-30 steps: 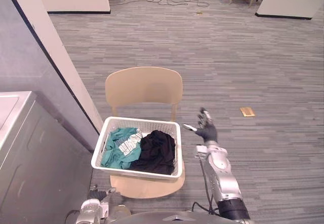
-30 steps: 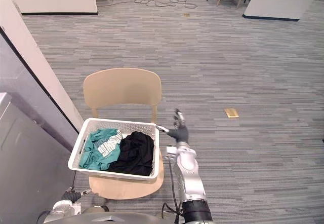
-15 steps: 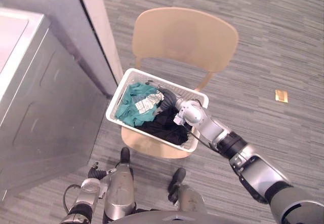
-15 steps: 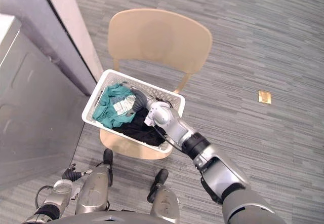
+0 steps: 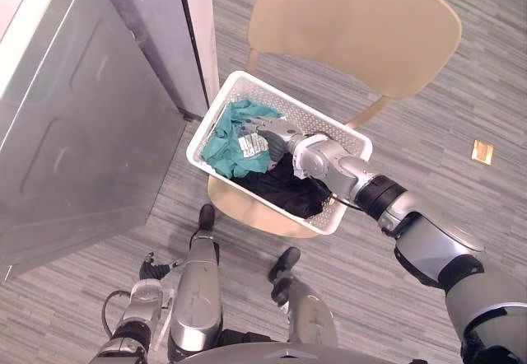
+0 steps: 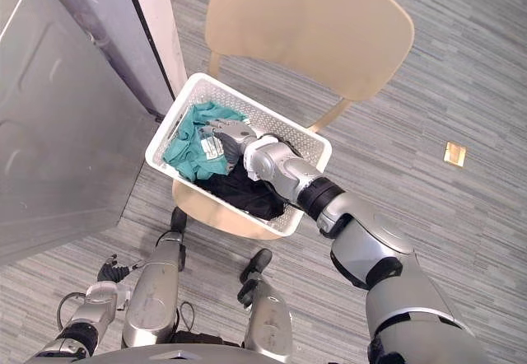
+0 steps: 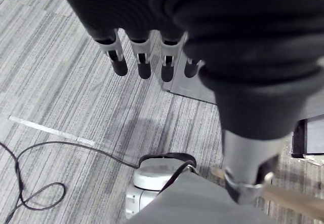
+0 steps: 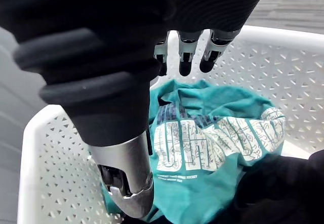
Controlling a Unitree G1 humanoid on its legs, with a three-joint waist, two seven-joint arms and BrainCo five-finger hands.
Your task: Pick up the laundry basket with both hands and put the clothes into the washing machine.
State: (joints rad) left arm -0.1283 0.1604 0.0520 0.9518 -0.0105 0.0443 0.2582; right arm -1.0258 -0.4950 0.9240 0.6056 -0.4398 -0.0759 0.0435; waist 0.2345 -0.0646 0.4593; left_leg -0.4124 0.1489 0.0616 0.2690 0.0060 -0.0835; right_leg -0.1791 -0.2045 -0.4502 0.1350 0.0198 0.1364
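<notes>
the white laundry basket [image 5: 313, 121] sits on the beige chair [image 5: 362, 18] beside the grey washing machine [image 5: 82, 133], with a teal shirt [image 5: 224, 146] and a black garment [image 5: 288, 189] inside. the eye views show the right hand [image 5: 268, 133] stretched over the teal shirt. its wrist view adds straight fingers [image 8: 185, 57] gripping nothing. the left hand [image 5: 148, 267] hangs low near the floor, and its wrist view shows relaxed, empty fingers [image 7: 143, 57].
</notes>
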